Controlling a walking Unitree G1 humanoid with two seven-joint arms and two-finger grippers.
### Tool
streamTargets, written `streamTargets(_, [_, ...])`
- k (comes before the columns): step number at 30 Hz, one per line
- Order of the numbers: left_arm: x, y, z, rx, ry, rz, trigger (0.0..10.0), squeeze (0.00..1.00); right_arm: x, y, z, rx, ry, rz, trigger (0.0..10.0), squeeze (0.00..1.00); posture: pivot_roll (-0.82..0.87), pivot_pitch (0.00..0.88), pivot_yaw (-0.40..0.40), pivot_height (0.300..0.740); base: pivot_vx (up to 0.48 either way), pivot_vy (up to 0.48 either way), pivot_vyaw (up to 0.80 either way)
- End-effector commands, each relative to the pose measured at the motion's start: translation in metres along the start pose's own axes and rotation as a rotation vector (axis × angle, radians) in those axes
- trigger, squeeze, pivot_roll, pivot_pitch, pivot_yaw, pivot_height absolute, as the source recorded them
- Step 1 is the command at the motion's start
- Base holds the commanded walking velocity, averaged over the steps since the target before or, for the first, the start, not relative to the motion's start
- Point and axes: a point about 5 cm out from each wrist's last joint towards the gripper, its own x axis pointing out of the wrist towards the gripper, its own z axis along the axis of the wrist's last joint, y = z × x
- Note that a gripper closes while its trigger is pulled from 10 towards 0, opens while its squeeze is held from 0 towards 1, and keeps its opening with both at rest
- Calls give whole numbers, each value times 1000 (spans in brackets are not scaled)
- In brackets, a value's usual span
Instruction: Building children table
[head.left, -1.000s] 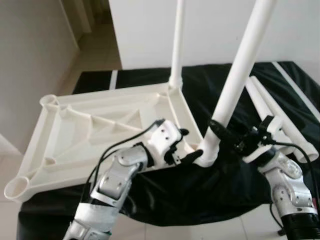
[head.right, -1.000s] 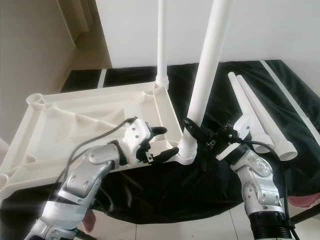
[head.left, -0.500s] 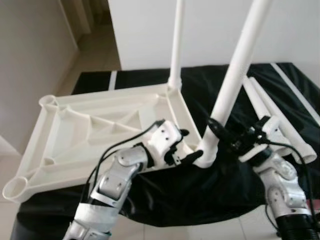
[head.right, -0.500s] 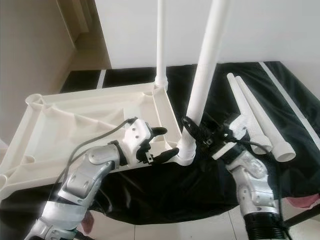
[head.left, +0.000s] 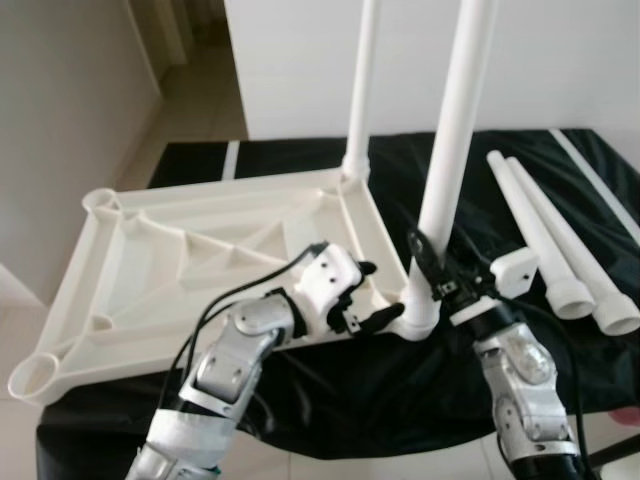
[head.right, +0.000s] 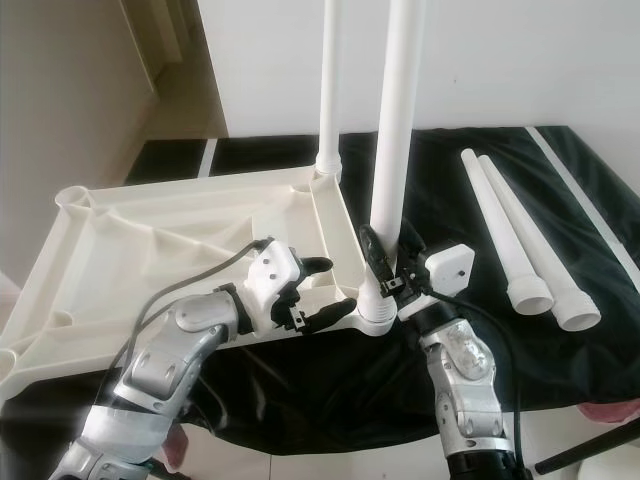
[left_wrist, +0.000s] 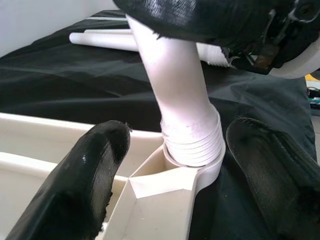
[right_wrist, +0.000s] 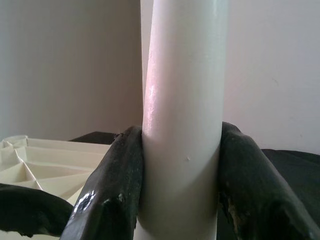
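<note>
At the centre of the head views, the right gripper (head.right: 388, 262) clamps both fingers (right_wrist: 120, 190) around the near table leg (head.left: 452, 150), which stands upright in the corner socket (left_wrist: 192, 167) of the upturned white tabletop (head.left: 150, 270). The left gripper (head.left: 370, 305) sits spread wide beside that socket, holding nothing. Two loose legs (head.left: 560, 250) lie on the black cloth (head.left: 440, 380) at right.

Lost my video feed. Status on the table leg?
Right tool clamped on near leg, seated in tabletop corner socket. Left tool open, straddling socket. Two spare legs lie clear.
</note>
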Motion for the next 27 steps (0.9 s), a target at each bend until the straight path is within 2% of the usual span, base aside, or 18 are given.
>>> streamTargets(1, [0, 3, 1, 0, 1, 28, 10000, 0, -23, -10, -28, 5, 175, -72, 10000, 0, -46, 46, 46, 740, 0, 0, 0])
streamTargets(5, [0, 4, 1, 1, 2, 33, 10000, 0, -28, -7, -24, -8, 128, -100, 10000, 0, -44, 47, 43, 740, 0, 0, 0])
streamTargets(8, [-1, 5, 1, 2, 2, 39, 10000, 0, -40, -2, -19, -79, 92, -135, 10000, 0, -47, 52, 43, 740, 0, 0, 0])
streamTargets(9, [-1, 5, 1, 2, 2, 39, 10000, 0, -40, -2, -19, -79, 92, -135, 10000, 0, -47, 52, 43, 740, 0, 0, 0])
streamTargets(11, [-1, 5, 1, 1, 2, 39, 10000, 0, -45, -1, -16, -135, 78, -148, 10000, 0, -54, 56, 46, 740, 0, 0, 0])
streamTargets(13, [-1, 5, 1, 1, 2, 39, 10000, 0, -45, -1, -16, -135, 78, -148, 10000, 0, -54, 56, 46, 740, 0, 0, 0])
streamTargets(14, [-1, 5, 1, 1, 2, 38, 10000, 0, -49, 0, -12, -187, 54, -158, 10000, 0, -57, 58, 47, 740, 0, 0, 0])
streamTargets(16, [0, 5, 1, 1, 3, 37, 10000, 0, -50, 1, -10, -199, 49, -158, 10000, 0, -58, 59, 46, 740, 0, 0, 0])
streamTargets(21, [0, 6, 1, 1, 0, 38, 10000, 0, -54, 0, -13, -186, 67, -176, 10000, 0, -60, 62, 44, 740, 0, 0, 0])
streamTargets(22, [1, 7, 1, 0, -2, 39, 10000, 0, -56, -2, -17, -133, 84, -219, 10000, 0, -61, 62, 44, 740, 0, 0, 0])
streamTargets(27, [1, 7, 2, 0, -4, 39, 10000, 0, -56, -5, -21, -78, 103, -267, 10000, 0, -62, 62, 43, 740, 0, 0, 0])
